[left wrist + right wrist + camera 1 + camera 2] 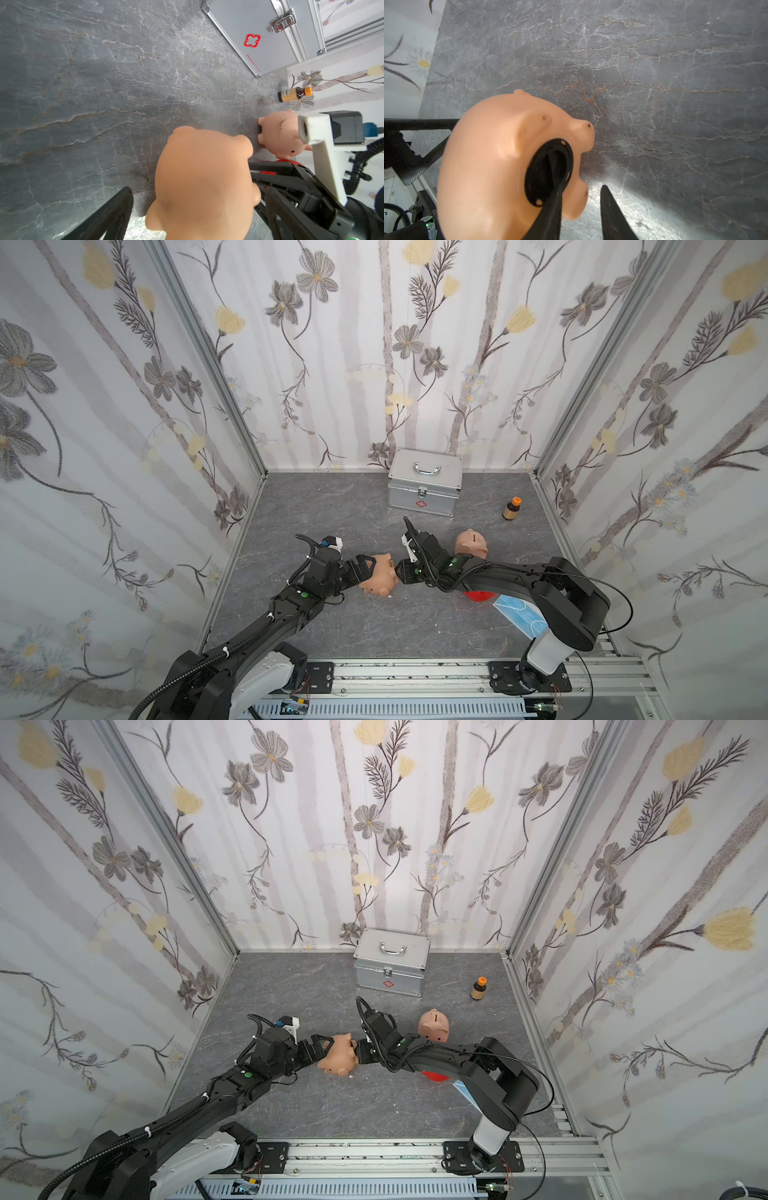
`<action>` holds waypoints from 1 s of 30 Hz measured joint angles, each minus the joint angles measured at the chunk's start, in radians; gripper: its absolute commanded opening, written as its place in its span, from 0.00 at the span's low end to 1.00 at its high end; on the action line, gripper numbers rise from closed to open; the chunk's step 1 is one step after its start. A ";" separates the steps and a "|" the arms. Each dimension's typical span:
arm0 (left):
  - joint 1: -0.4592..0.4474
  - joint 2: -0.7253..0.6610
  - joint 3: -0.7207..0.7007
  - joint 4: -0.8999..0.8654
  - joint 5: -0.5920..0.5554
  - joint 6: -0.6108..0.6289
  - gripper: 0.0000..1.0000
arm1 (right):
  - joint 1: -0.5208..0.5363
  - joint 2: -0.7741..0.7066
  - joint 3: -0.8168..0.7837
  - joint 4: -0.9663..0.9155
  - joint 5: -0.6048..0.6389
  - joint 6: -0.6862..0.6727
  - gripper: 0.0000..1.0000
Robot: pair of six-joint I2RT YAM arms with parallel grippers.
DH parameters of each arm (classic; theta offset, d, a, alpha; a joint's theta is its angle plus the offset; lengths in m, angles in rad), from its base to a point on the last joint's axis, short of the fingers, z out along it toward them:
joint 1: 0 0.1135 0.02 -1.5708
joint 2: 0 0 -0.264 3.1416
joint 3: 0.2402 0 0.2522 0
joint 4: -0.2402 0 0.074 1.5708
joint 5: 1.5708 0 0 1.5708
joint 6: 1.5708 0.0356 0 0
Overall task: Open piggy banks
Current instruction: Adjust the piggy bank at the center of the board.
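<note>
Right gripper (582,187) is standing narrowly open at the belly of the nearer peach piggy bank (488,166). One finger is lying across the black plug (548,170) and the other is hanging just beside the pig's feet, so nothing is being pinched yet. Left gripper (371,569) is straddling the same pig from the opposite side with its jaws wide. The left wrist view is showing a gap at one finger, so it looks to be bracing rather than squeezing.

This pig is lying on its side near the middle of the table (332,635), belly turned toward the right arm. It is looking like a hollow, light plastic shell, smooth and rounded, so it is likely to roll or slip under a twist. The flanks seem the safest hold for the body. The raised bar across the plug seems the place to pinch and turn.

Just beyond, the red piggy bank (478,596) is showing partly under the right arm. The second peach piggy bank (470,546) is standing upright behind that arm. Farther back, a silver case (424,483) and a brown bottle (512,509) are sitting near the back wall.
</note>
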 measured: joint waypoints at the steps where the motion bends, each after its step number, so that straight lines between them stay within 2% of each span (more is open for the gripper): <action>1: -0.001 -0.002 -0.003 -0.004 0.005 0.000 1.00 | 0.004 0.000 -0.002 0.003 0.001 0.000 0.32; 14: -0.004 0.032 -0.028 0.014 0.046 0.001 1.00 | 0.059 -0.027 -0.051 0.042 -0.026 0.016 0.29; 30: -0.004 0.076 -0.029 0.080 0.043 0.032 1.00 | 0.060 -0.023 -0.082 0.154 -0.031 0.072 0.25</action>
